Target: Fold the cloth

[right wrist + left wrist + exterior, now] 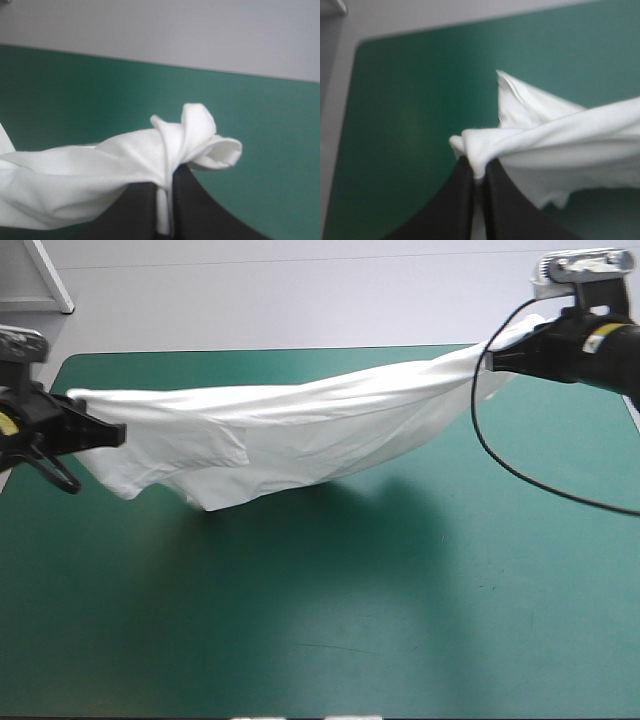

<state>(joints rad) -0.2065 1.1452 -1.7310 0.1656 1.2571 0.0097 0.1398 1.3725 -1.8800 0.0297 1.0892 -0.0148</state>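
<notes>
At the table's left edge the left gripper (108,435) is raised over the teal-green cover (400,620); its black fingers are pressed all but together, and a bunched corner of the T-shirt (290,430) is pinched between them; in the left wrist view the white cloth is gathered into a knot just ahead of the fingertips, with a loose flap standing up beyond it. From that grip the T-shirt is stretched across the table toward the far right corner; it is held in the air as a long band, taut along its upper edge and sagging below; its lowest fold is hung left of centre, and whether the cover is touched there cannot be told; a shadow (330,530) is cast on the cover beneath. Near the far right corner the right gripper (497,353) is likewise clamped on the cloth; a rolled tuft is seen sticking out past its tips in the right wrist view.
</notes>
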